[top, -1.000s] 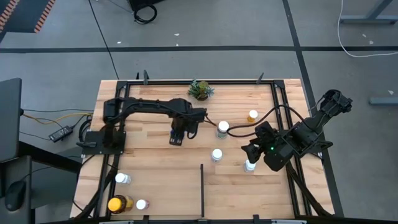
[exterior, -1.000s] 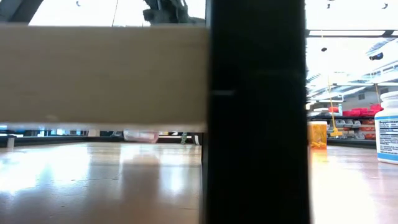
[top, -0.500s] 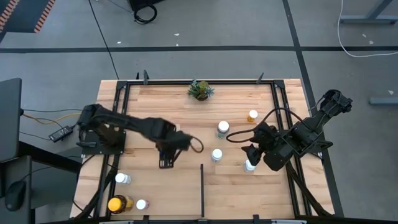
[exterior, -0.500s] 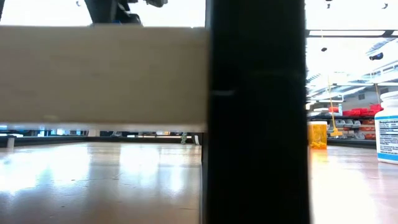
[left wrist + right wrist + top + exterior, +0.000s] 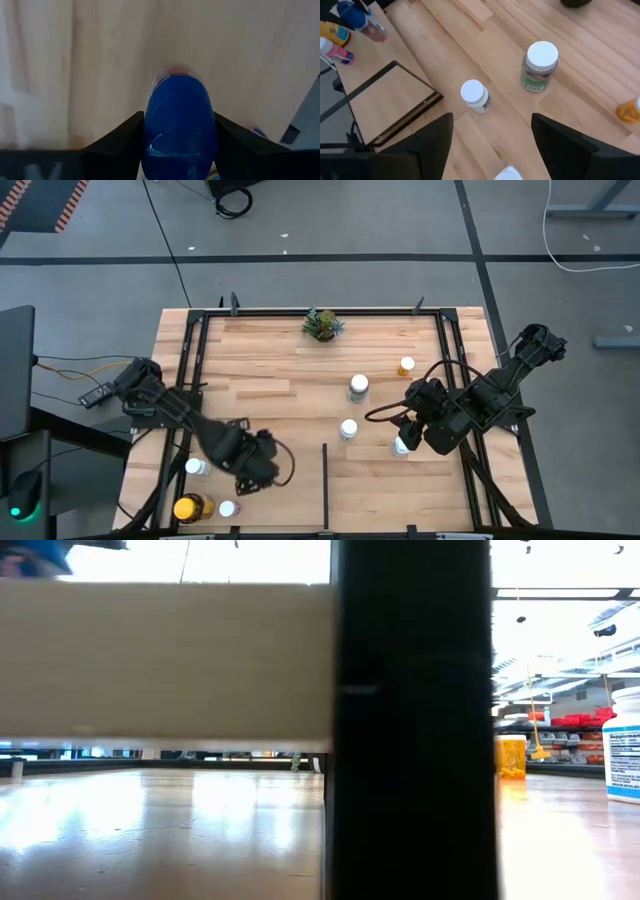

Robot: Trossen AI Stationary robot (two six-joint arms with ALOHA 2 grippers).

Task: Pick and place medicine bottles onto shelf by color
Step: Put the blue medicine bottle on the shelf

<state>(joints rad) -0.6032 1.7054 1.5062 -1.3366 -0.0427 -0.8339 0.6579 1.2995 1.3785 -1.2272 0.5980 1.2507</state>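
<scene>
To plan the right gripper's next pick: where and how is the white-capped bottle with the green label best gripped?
The green-labelled bottle stands upright, apart from its neighbours. Probably best: come from above and close the right gripper on its round body, just under the white cap.

Seven medicine bottles (image 5: 358, 387) show on one table (image 5: 260, 360), beside one potted plant (image 5: 321, 324) and two arms.

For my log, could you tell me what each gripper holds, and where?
Left gripper clamps the blue bottle across its sides; right gripper is open, holding nothing.
</scene>
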